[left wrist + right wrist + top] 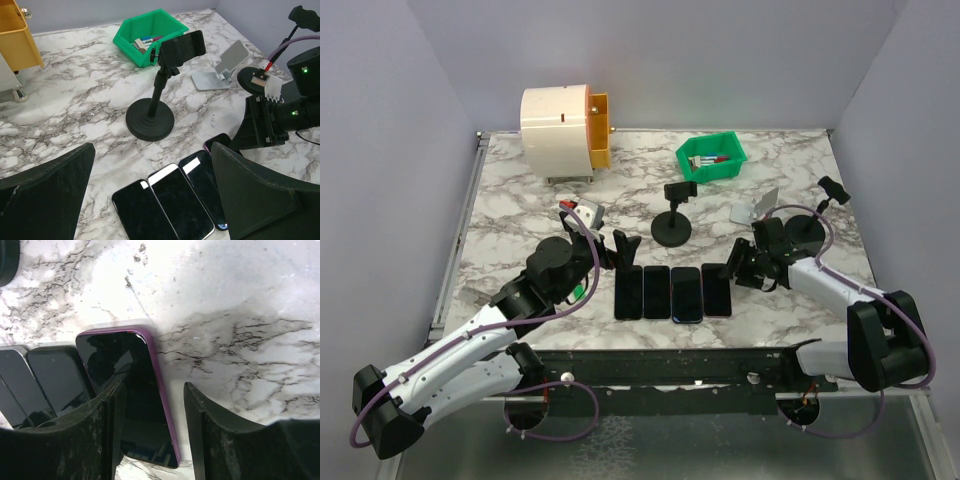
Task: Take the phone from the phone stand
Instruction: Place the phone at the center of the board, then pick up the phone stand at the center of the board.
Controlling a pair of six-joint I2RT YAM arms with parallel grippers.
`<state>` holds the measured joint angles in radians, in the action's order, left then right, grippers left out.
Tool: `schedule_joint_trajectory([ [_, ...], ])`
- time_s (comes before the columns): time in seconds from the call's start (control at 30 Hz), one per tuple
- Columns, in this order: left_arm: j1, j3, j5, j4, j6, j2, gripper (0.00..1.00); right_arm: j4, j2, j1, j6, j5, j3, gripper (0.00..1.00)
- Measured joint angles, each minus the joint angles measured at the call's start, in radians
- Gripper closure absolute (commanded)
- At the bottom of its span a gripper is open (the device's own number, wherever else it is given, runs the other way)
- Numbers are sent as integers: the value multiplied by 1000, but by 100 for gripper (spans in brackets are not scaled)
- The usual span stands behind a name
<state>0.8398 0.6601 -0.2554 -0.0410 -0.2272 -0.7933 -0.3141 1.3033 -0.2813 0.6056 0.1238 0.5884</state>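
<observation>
**Purple-cased phone** [120, 355]: lies flat, screen up, on the marble tabletop [520, 200] at the right end of a row of four. The three black phones [657, 292] lie close beside it to the left. Its long axis runs near-to-far, away from the arm bases.

**Right gripper** [152, 390]: spread and holding nothing. It hangs low over the phone, one finger above the screen, the other above bare marble just past the phone's right edge. This is the nearer arm.

**Left gripper** [152, 155]: spread wide and empty, at the row's left end.

**Black clamp stand** [673, 228]: upright behind the row, apart from both grippers. Its clamp appears to hold no phone.

**Judgement**: the phone looks already off the stand — only the right arm's retreat seems left.
</observation>
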Motion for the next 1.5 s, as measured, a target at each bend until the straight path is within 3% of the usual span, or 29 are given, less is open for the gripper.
schedule_joint_trajectory([
  [0.93, -1, 0, 0, 0, 1, -26, 1, 49, 12, 2, -49, 123, -10, 48],
  [1.17, -1, 0, 0, 0, 2, -26, 1, -54, -208, 2, -85, 64, 95, 47],
  [1.37, -1, 0, 1, -1, 3, -26, 1, 55, -433, 2, -137, 82, 151, 43],
  [1.5, -1, 0, 1, -2, 3, -26, 1, 143, -470, 2, -151, 105, 157, 42],
])
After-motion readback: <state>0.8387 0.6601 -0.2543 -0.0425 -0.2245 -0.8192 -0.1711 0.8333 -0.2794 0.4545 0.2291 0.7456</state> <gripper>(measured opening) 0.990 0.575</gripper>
